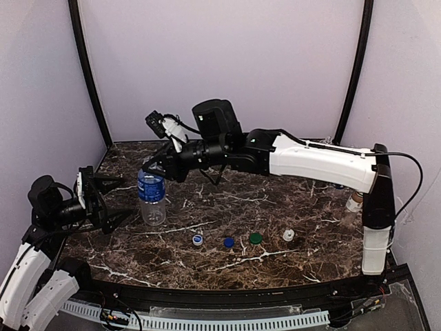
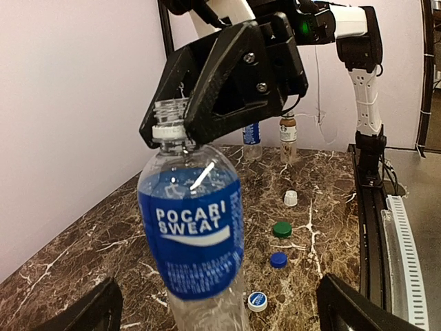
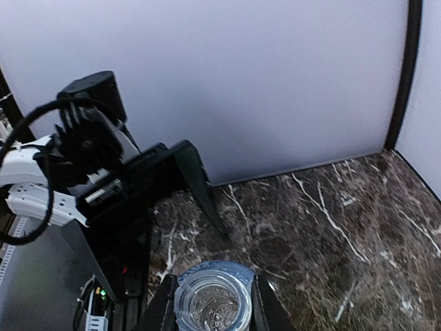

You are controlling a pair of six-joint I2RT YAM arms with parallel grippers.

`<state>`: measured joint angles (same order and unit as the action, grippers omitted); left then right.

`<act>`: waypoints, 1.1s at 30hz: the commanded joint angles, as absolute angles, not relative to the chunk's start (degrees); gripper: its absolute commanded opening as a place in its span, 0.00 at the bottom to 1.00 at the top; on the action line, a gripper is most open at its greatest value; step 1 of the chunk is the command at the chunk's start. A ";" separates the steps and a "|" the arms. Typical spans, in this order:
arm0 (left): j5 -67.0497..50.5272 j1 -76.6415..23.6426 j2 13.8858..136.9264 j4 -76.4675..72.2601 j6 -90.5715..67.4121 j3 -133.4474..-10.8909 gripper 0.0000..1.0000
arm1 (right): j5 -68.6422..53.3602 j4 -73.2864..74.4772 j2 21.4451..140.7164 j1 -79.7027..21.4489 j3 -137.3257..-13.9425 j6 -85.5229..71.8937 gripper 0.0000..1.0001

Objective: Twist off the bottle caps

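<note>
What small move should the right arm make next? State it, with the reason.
Probably keep the right tool closed on the Pocari Sweat bottle and carry it away: the tool flanks the neck, the mouth is already open, four loose caps lie on the table, and the open left tool stands clear.

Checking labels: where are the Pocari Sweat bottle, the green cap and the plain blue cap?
Pocari Sweat bottle [image 2: 193, 234], left wrist view, blue label.
Green cap [image 1: 255, 238], top external view, its top face.
Blue cap [image 1: 228, 242], top external view, its top face.
</note>
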<state>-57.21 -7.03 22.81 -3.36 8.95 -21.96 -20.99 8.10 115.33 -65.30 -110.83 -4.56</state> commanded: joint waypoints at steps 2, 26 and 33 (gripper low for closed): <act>-53.57 -7.32 21.10 -3.45 6.35 -19.96 0.99 | -4.27 11.49 102.92 -59.20 -99.19 -4.75 0.00; -41.82 -6.12 18.18 -5.32 -0.63 -12.05 0.99 | 12.07 -7.64 84.29 -28.73 -56.20 -13.85 0.00; -41.53 -6.00 17.94 -5.19 -0.40 -11.76 0.99 | 12.37 -9.82 85.70 -25.75 -55.51 -12.22 0.00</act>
